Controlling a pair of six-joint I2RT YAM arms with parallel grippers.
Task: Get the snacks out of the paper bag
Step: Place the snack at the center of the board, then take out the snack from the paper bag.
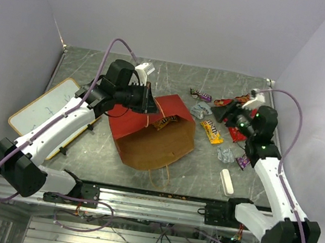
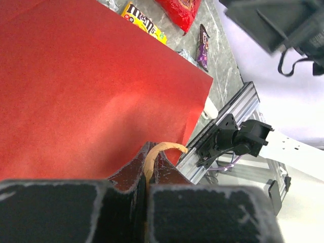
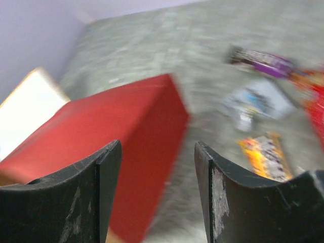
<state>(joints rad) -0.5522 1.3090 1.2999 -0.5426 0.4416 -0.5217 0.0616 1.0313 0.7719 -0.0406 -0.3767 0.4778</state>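
Observation:
The paper bag lies on its side mid-table, red outside, with its brown mouth facing the near edge. My left gripper is shut on a tan loop handle at the bag's red wall. A brown-orange wrapper shows at the bag's mouth. To the right lie a purple wrapper, a silver one, a yellow packet and the red packet. My right gripper is open and empty above them; its blurred view faces the bag.
A yellow-framed whiteboard lies at the left. A white oblong block, a clear wrapper and a purple wrapper lie by the right arm. The second bag handle reaches the metal rail at the near edge.

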